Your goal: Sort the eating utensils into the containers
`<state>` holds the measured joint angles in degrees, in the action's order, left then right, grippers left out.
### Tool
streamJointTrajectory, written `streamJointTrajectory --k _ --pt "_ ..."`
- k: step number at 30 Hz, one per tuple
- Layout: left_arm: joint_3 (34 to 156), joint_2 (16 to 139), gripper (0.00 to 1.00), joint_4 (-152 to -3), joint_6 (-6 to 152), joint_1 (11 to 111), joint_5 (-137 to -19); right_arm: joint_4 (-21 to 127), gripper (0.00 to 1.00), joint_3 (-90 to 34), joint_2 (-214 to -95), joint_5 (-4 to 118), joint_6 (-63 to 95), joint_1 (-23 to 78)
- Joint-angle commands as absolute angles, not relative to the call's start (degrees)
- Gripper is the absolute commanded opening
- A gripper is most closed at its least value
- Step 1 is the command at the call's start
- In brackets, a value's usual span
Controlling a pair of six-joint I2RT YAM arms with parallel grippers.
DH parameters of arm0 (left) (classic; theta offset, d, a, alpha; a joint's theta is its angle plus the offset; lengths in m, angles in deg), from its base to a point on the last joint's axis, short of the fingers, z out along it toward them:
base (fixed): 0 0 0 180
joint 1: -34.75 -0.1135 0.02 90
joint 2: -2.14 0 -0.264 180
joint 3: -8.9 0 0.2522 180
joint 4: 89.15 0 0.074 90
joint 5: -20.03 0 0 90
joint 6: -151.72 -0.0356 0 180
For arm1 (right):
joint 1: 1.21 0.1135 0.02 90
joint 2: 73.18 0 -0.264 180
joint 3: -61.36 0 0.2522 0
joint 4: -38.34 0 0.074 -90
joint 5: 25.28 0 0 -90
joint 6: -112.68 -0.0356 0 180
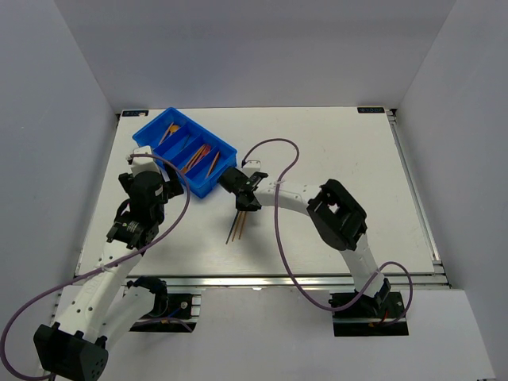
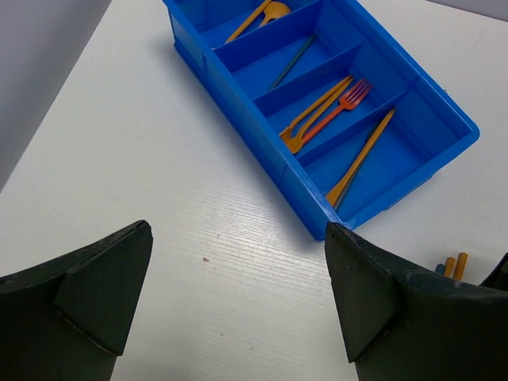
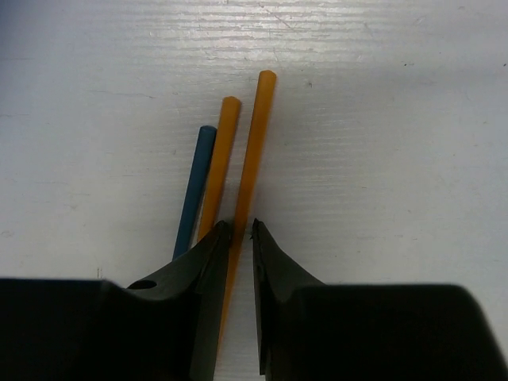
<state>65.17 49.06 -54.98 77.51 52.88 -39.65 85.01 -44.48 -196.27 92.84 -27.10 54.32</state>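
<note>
— What lies around the loose sticks?
— Mostly bare counter [image 1: 349, 159]. The blue tray [image 1: 205, 128] sits just beyond them toward the far left, set diagonally. A purple cable [image 1: 274, 141] arcs above the right arm. Only the right hand [image 3: 239, 228] covers them.
— And the hands?
— The right hand straddles the long orange stick [image 3: 254, 143], its jaws narrowly parted, with a sliver of counter showing beside one finger. The left hand [image 2: 238, 294] is spread wide over bare counter beside the tray's long wall.
— How do the sticks look?
— Thin, straight and flat on the counter. Beside the long one lie a shorter orange stick [image 3: 222, 151] and a blue stick [image 3: 197, 182], fanning slightly apart.
— Which way do they run?
— Near to far, with the free ends toward the near edge and leaning left. In the tray, an orange spoon [image 2: 274, 9] and a red fork [image 2: 355, 95] lie lengthwise in separate compartments.
</note>
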Motion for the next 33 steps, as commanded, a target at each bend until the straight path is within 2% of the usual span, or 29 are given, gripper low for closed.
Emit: streamJointTrajectory --k 1,7,13,18,19,20,23,24,28,33 --pt "66.3 48.4 0.98 -55.6 77.9 52.8 -40.6 85.5 0.24 -43.4 -196.3 93.1 -28.9 54.6" --pt "66.3 48.5 0.98 -55.3 77.9 52.8 -41.1 83.1 0.24 -40.7 -197.3 89.2 -28.8 53.6" --pt "67.4 50.4 0.98 -53.5 78.9 52.8 -42.5 82.2 0.02 -34.3 -194.0 87.7 -28.9 51.5" --pt "68.2 54.0 0.98 -54.3 88.6 52.8 -59.2 79.7 0.00 -27.1 -182.6 89.9 -23.7 51.1" --pt "67.3 54.4 0.98 -58.1 91.3 52.9 -62.7 78.7 0.00 -26.2 -180.6 89.6 -22.1 51.1" --pt "64.7 54.9 0.98 -61.3 96.6 53.4 -71.4 75.0 0.00 -23.5 -178.4 88.8 -20.1 51.1" --pt "60.5 57.2 0.98 -78.1 107.2 57.2 -82.7 66.8 0.00 -15.6 -168.6 82.0 -12.3 51.1" --pt "59.4 57.9 0.98 -81.1 108.9 58.6 -83.1 60.7 0.00 -13.5 -163.4 77.3 -10.9 51.1" --pt "58.8 62.6 0.97 -90.2 114.0 64.4 -83.2 51.0 0.00 -6.5 -152.9 70.0 -9.6 51.1" --pt "57.5 65.7 0.86 -95.3 116.6 68.1 -81.9 44.6 0.00 -3.7 -145.9 63.2 -11.1 51.1"
